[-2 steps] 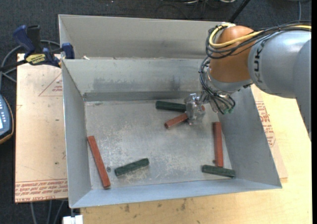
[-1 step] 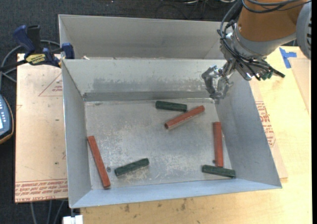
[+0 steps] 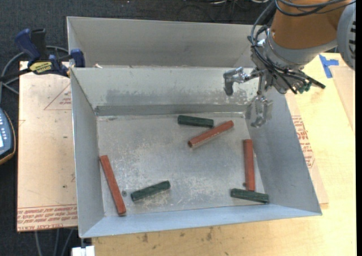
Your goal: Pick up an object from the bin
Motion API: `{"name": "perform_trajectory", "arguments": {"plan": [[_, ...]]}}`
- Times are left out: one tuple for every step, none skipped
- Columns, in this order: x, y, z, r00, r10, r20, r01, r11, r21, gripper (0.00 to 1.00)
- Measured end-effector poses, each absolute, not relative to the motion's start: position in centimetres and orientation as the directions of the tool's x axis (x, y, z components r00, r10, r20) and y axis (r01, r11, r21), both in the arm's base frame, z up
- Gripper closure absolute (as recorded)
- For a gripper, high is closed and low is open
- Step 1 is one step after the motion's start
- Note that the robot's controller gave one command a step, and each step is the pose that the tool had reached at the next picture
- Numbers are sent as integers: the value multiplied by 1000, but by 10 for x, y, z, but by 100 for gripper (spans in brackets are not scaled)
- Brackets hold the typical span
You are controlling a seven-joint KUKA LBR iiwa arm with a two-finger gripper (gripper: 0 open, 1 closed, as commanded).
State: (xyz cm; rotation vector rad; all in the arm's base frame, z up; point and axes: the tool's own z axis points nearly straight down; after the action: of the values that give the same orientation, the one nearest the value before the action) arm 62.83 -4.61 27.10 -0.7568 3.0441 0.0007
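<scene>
Gripper (image 3: 244, 97) hangs up and to the right of the slanted red-brown stick (image 3: 210, 134), against the sloping wall at the back right corner of the grey metal bin (image 3: 169, 51). Its two metal fingers (image 3: 229, 83) stand wide apart, one higher and to the left, the other lower and to the right. Nothing shows between them, and they touch none of the sticks. Above the fingers sit the arm's orange cover (image 3: 308, 0) and a bundle of dark cables (image 3: 285, 79).

The slanted red-brown stick lies on the bin floor and is the loose thing nearest the gripper. Its right end is raised toward the lower finger but is clear of it. Just up and left of it lies a short dark green stick (image 3: 195, 120), close to it but apart.

Down and to the right of the slanted stick, a long red stick (image 3: 248, 164) lies lengthwise along the foot of the right wall. At that stick's near end is a second dark green stick (image 3: 249, 195). Well down and to the left of the slanted stick, a third dark green stick (image 3: 150, 190) lies near the front. Farther left still, a second long red stick (image 3: 112, 184) lies along the left wall.
</scene>
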Motion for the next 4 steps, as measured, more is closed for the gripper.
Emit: {"name": "perform_trajectory", "arguments": {"plan": [[626,-16,148,-932,-362,4,-362,932,5,0],[653,-19,68,-899,-439,-6,-439,899,0,0],[655,-48,72,-790,-614,-7,-614,790,-3,0],[657,-47,74,-789,-614,-11,-614,790,-5,100]]}}
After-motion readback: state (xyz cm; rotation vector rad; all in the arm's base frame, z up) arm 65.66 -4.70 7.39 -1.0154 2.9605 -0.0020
